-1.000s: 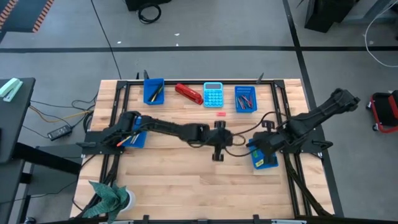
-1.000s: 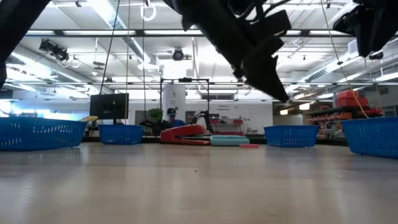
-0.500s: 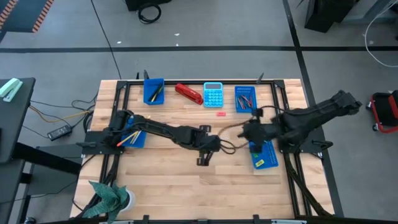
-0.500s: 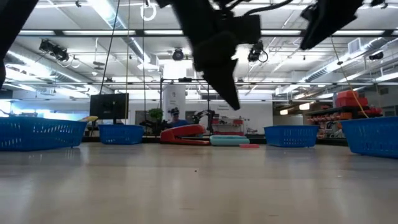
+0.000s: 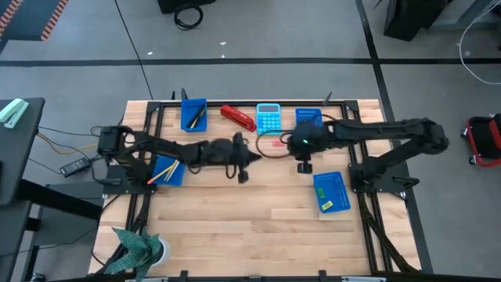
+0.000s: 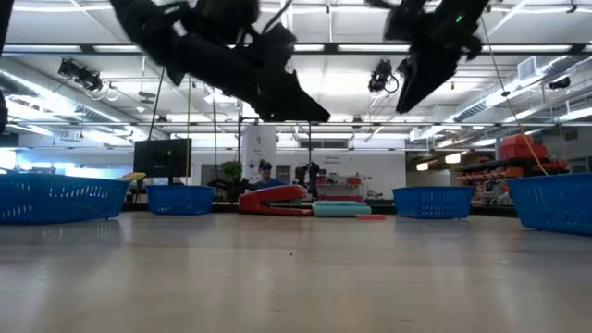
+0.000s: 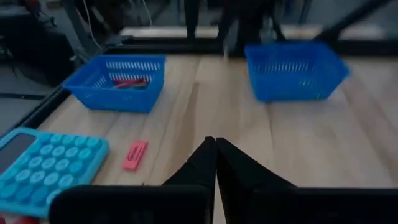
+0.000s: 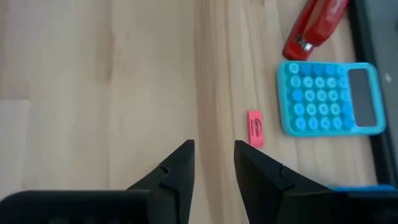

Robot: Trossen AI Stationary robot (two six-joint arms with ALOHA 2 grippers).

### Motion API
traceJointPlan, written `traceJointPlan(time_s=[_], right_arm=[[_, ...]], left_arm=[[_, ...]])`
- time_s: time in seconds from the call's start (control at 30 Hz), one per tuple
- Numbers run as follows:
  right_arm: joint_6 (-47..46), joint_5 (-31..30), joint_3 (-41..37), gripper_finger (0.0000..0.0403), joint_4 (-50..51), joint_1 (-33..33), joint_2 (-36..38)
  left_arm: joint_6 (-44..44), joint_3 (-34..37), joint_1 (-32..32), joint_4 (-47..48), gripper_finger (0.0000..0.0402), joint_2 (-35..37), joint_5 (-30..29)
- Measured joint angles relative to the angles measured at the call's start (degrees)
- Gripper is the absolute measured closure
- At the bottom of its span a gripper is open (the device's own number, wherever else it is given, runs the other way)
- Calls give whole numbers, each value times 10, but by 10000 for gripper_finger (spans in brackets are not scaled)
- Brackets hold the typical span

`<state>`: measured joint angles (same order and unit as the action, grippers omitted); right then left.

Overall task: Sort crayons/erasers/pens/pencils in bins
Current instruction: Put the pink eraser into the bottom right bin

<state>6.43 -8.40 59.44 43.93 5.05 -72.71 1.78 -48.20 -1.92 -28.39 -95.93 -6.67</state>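
Now lining up on the pink eraser point(image 8: 255, 127) beside the calculator point(image 8: 329, 98): right gripper point(image 8: 214, 163) apart and empty, left gripper point(image 7: 215, 163) pressed together, idle nearby.

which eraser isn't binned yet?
The pink eraser, loose on the table beside the calculator. The yellow one already lies in the front-right bin.

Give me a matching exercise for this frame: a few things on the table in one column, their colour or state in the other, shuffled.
Things:
1. stapler
2. calculator
3. loose eraser
4. left gripper

Colour or state:
A. pink, lying on bare wood
B. fingers shut, nothing held
C. red
D. light blue

Pairs: 1-C, 2-D, 3-A, 4-B
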Motion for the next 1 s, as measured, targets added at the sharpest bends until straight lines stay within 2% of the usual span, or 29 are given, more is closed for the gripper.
traceJointPlan(time_s=[0.2,0.27,0.4,0.57,0.8,1.0], right_arm=[[84,24,0,264,-73,71,-117],[107,24,1,255,-105,89,-157],[127,25,27,241,-126,128,-229],[131,53,69,235,-104,169,-296],[131,77,90,235,-93,198,-342],[131,77,85,235,-93,197,-362]], left_arm=[[-49,93,-19,-186,390,12,13],[-51,116,-20,-210,387,12,12],[-54,141,-22,-231,377,11,12],[-38,148,-22,-236,381,11,12],[-36,148,-23,-230,389,11,16],[-35,148,-23,-218,375,11,16]])
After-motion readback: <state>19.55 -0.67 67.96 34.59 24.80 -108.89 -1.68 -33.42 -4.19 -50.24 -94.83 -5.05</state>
